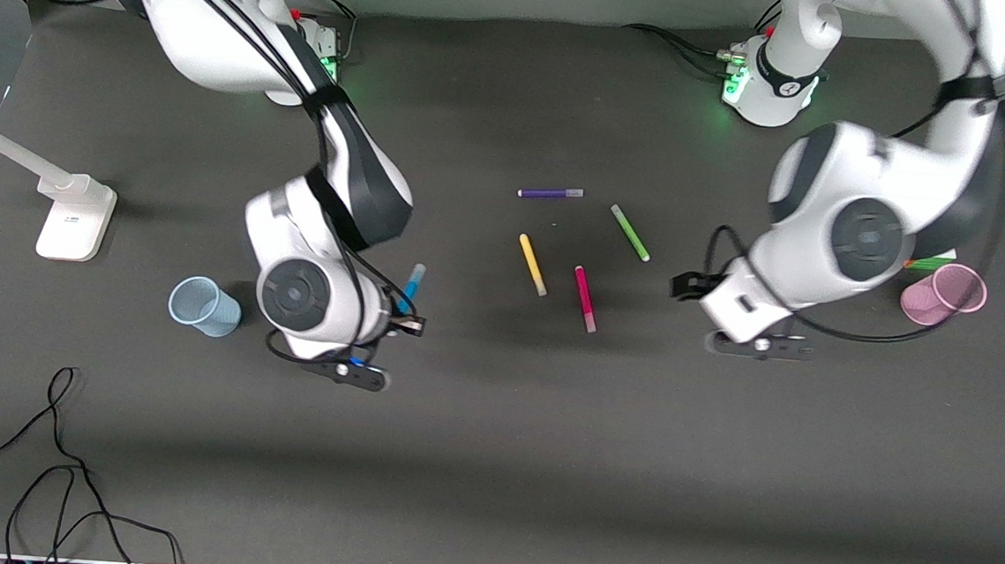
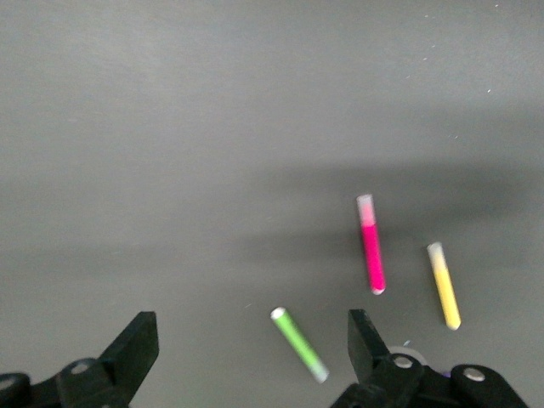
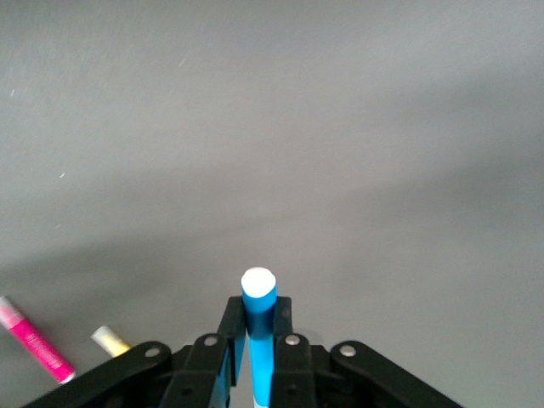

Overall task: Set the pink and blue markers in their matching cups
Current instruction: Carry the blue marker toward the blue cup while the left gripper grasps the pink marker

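Note:
My right gripper (image 1: 405, 318) is shut on the blue marker (image 1: 412, 286), which it holds up in the air, a little toward the middle of the table from the pale blue cup (image 1: 204, 306). In the right wrist view the blue marker's (image 3: 258, 293) white end sticks out between the fingers of the right gripper (image 3: 259, 310). The pink marker (image 1: 585, 298) lies on the mat mid-table. My left gripper (image 1: 690, 285) hangs open and empty over the mat between the pens and the pink cup (image 1: 944, 295). In the left wrist view the pink marker (image 2: 372, 251) lies below, past the left gripper (image 2: 252, 331).
A yellow pen (image 1: 532, 265) lies beside the pink marker, a green pen (image 1: 630, 232) and a purple pen (image 1: 550, 193) farther from the front camera. Another green object (image 1: 928, 263) lies by the pink cup. A white stand (image 1: 74, 217) and loose cables (image 1: 56, 463) sit at the right arm's end.

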Motion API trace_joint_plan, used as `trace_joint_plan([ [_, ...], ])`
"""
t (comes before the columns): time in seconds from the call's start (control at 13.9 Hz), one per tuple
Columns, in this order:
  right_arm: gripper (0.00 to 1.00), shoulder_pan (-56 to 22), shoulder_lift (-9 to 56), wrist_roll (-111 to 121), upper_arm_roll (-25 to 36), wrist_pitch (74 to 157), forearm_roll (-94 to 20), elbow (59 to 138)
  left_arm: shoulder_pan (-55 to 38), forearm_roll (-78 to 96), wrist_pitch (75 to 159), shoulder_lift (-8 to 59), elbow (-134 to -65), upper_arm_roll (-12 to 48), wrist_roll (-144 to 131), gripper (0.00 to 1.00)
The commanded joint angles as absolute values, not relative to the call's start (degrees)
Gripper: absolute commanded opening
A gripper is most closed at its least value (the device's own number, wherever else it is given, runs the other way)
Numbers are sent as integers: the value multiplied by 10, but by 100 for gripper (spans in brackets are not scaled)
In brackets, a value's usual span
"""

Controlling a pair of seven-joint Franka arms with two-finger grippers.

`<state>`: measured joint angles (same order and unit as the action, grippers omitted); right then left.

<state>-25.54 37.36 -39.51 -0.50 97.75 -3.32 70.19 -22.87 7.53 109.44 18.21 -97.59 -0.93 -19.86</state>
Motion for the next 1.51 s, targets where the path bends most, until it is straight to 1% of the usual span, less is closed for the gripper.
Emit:
trace_joint_plan([
  [0.0, 0, -255, 265, -347, 17, 981, 10, 810, -284, 82, 1167, 220, -994, -18, -269, 99],
  [0.22, 0, -255, 182, -267, 73, 989, 12, 893, -323, 82, 1258, 279, -1008, -19, -288, 93],
  [0.29, 0, -256, 161, -252, 86, 992, 14, 915, -335, 82, 1291, 299, -1013, -18, -296, 93],
  [0.43, 0, -256, 126, -226, 96, 1014, 62, 962, -365, 80, 1343, 333, -1014, -19, -341, 93],
  [0.65, 0, -255, 62, -206, 110, 1090, 82, 1052, -366, 79, 1342, 353, -1019, -20, -342, 91],
  [0.72, 0, -254, 45, -189, 112, 1112, 86, 1075, -366, 79, 1340, 352, -1030, -20, -343, 92],
  [0.86, 0, -255, 19, -142, 143, 1177, 91, 1126, -366, 78, 1341, 345, -1057, -20, -343, 91],
  [1.0, 0, -255, -3, -93, 160, 1235, 91, 1175, -366, 73, 1347, 341, -1077, -21, -343, 79],
  [1.22, 0, -255, -9, -90, 161, 1265, 91, 1196, -367, 74, 1350, 341, -1078, -20, -345, 77],
  [1.36, 0, -255, -11, -63, 173, 1333, 118, 1240, -367, 75, 1351, 341, -1078, -20, -345, 73],
  [1.44, 0, -255, -11, -45, 188, 1353, 146, 1247, -367, 75, 1353, 342, -1078, -20, -345, 64],
])
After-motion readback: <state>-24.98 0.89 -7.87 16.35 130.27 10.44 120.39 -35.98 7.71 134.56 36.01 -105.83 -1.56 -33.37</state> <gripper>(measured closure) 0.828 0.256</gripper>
